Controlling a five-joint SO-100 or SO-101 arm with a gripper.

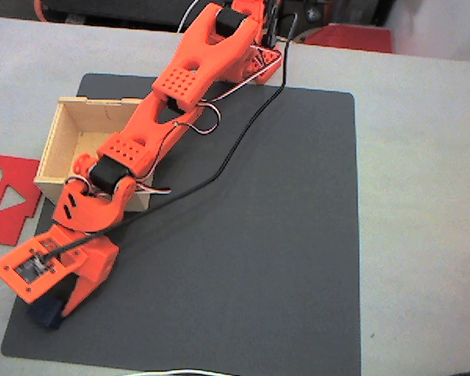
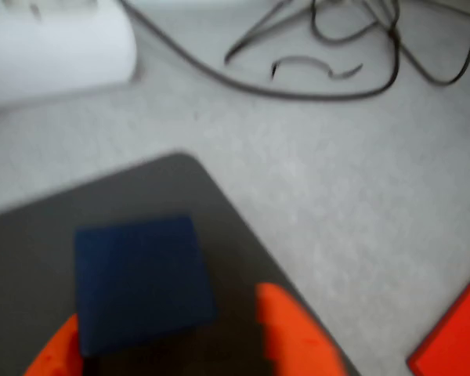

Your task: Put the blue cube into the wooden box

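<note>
Bench (image 1: 423,157): I see a pale grey top filling the fixed view, with everything resting on it.
Mat (image 1: 258,258): I read a dark grey sheet with rounded corners over the middle of the bench; in the wrist view its rounded corner (image 2: 180,168) sits at the centre, with bare bench beyond it.
Arm (image 1: 180,86): my orange arm comes in from 12 o'clock and stretches down to 7 o'clock across the mat, a black cable (image 1: 243,141) trailing along it.
Wooden box (image 1: 63,149): light plywood, open on top, at 9 o'clock in the fixed view, on the mat's left edge. The arm passes over its right side.
Red sheet (image 1: 8,207): flat, with cut-out shapes, at the left border of the fixed view, just beside the box and off the mat.
End effector (image 1: 56,301): down at 7 o'clock near the mat's lower left corner. In the wrist view I see its two orange fingers (image 2: 298,337) standing partly apart, one on each side of the cube. I cannot tell whether they press on it.
Blue cube (image 1: 48,312): dark navy, on the mat at 7 o'clock in the fixed view, well apart from the box. In the wrist view it (image 2: 141,282) sits blurred at 7 o'clock, between the fingers.
Loose cables (image 2: 337,70): dark wires lying on the bench at 1 o'clock in the wrist view.
</note>
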